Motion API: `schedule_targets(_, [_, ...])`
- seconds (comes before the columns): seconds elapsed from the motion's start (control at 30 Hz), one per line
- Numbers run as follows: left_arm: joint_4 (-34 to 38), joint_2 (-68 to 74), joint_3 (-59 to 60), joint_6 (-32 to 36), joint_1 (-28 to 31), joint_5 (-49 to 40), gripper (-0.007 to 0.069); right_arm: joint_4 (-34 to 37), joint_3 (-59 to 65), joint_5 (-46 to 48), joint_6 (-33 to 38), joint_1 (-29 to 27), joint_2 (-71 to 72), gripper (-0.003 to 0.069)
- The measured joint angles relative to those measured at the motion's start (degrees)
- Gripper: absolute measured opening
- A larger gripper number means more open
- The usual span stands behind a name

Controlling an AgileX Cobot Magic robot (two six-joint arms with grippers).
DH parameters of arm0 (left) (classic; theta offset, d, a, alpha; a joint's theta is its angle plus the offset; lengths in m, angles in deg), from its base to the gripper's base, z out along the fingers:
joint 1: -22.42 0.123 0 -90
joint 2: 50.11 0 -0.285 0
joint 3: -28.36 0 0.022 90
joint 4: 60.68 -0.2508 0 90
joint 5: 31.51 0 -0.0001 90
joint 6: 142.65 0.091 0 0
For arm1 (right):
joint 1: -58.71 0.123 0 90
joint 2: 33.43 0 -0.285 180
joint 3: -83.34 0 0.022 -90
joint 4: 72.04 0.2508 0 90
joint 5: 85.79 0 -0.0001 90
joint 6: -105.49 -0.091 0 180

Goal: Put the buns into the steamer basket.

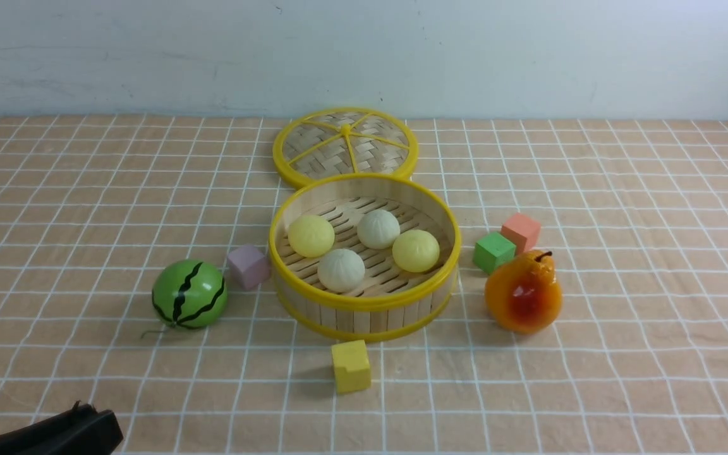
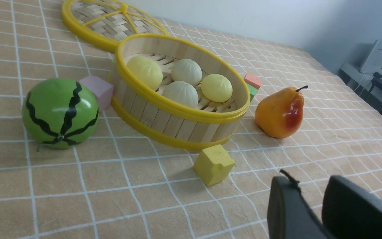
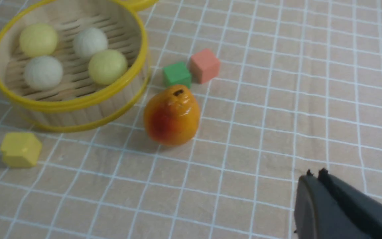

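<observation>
Inside the round bamboo-slat steamer basket (image 1: 364, 302) with yellow rims sit all four soft round buns (image 1: 341, 270), apparently finished, so the left tool (image 2: 310, 205), slightly parted and empty, and the right tool (image 3: 317, 196), closed on nothing, hang back over the tabletop (image 1: 623, 379).

Bright, even light; soft shadows under the pear (image 1: 523, 292); right wrist view slightly blurred, perhaps defocused.
</observation>
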Motion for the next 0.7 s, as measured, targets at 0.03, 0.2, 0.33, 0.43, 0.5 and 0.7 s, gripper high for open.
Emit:
schedule_targets(0.03, [0.00,0.00,0.00,0.00,0.00,0.00,0.0167,0.00,7.66,-6.11,-0.06,-1.63,5.54,0.0000])
schedule_targets(0.2, [0.00,0.00,0.00,0.00,0.00,0.00,0.0173,0.22,33.49,-17.60,-2.62,-5.67,26.31,0.0000])
schedule_targets(0.33, [0.00,0.00,0.00,0.00,0.00,0.00,0.0175,-0.17,43.53,-17.40,-4.93,-7.73,36.24,0.0000])
schedule_targets(0.43, [0.00,0.00,0.00,0.00,0.00,0.00,0.0176,-0.67,46.80,-17.39,-5.21,-8.30,40.73,0.0002])
schedule_targets(0.5, [0.00,0.00,0.00,0.00,0.00,0.00,0.0179,-0.66,46.85,-17.54,-5.25,-8.35,41.26,0.0003])
schedule_targets(0.7, [0.00,0.00,0.00,0.00,0.00,0.00,0.0183,0.27,46.86,-17.65,-5.57,-8.59,41.53,0.0003])
